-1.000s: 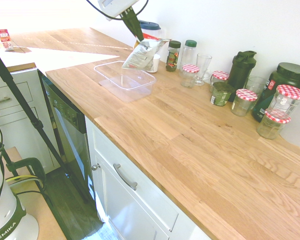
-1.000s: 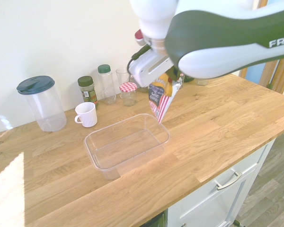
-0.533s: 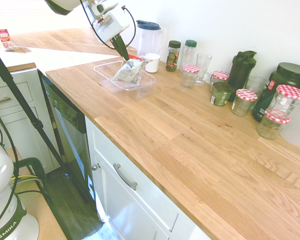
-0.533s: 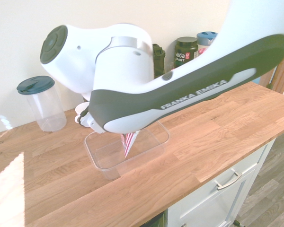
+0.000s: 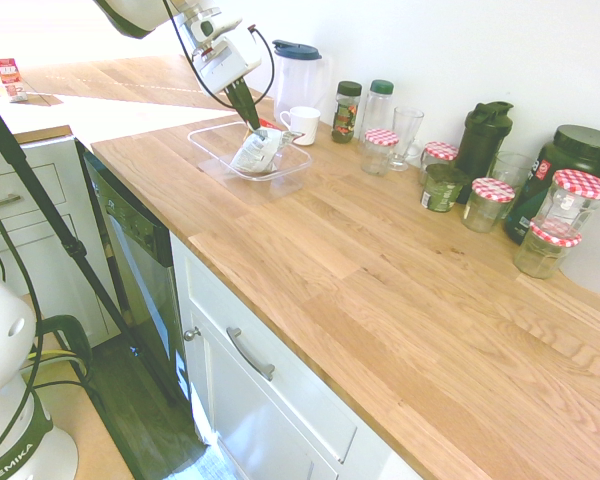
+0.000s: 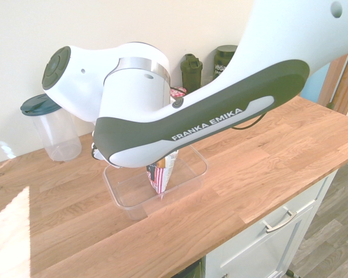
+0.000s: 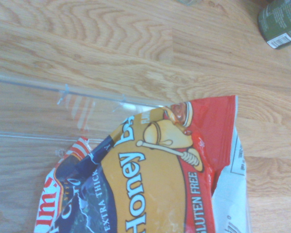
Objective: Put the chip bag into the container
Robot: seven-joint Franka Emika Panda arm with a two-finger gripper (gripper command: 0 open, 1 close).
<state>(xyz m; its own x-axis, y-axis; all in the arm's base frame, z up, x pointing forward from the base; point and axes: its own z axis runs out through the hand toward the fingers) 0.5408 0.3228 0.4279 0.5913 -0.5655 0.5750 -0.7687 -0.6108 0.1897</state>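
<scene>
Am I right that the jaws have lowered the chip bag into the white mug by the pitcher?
Not the mug. The gripper holds the chip bag down inside the clear container, as the first exterior view shows. The white mug stands outside it, beside the pitcher. The second exterior view also shows the bag standing in the tub.

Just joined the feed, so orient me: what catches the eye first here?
The white arm's pincer holds a chip bag upright inside the clear container near the counter's back corner. Further along the wall stand red-checked jars and dark bottles.
</scene>
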